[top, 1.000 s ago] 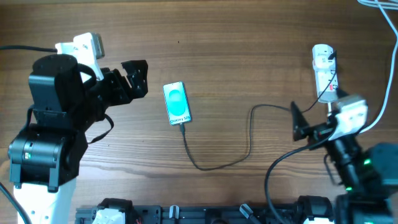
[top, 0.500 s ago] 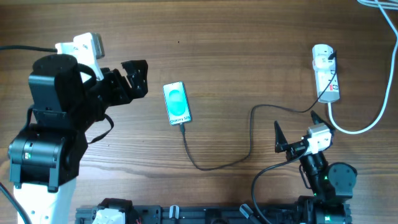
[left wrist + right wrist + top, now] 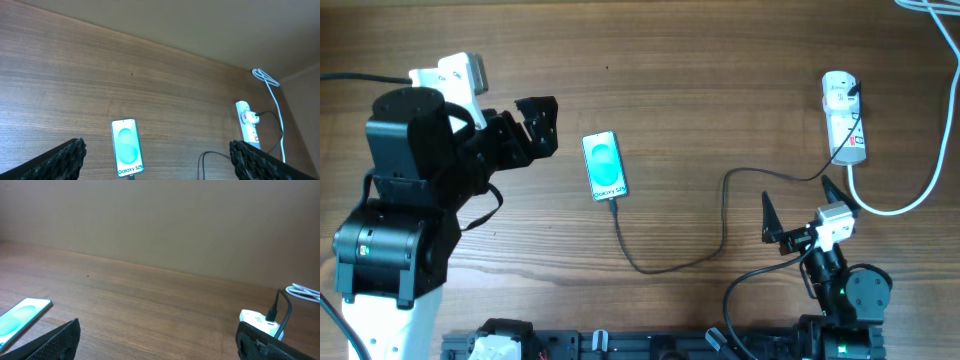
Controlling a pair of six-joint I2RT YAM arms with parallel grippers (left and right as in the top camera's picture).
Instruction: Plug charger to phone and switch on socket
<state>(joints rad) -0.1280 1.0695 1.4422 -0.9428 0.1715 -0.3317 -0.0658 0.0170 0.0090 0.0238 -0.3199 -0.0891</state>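
Observation:
The phone (image 3: 604,166) lies flat mid-table, screen teal with "Galaxy S25"; it also shows in the left wrist view (image 3: 126,154) and at the left edge of the right wrist view (image 3: 20,317). The thin black charger cable (image 3: 692,258) runs from the phone's lower end, where its tip sits in the port, round to the white socket (image 3: 842,118) at the far right. The socket also shows in the wrist views (image 3: 247,127) (image 3: 260,321). My left gripper (image 3: 538,124) is open and empty, left of the phone. My right gripper (image 3: 795,210) is open and empty, below the socket.
A thicker white cable (image 3: 910,195) loops from the socket along the table's right edge and up to the far right corner. Black arm bases (image 3: 650,345) line the table's front edge. A wall rises behind the table (image 3: 160,220).
My right arm has drawn back from the socket toward the front edge and folded down; in the last half second it barely moved. Left arm, phone and cable are unchanged.

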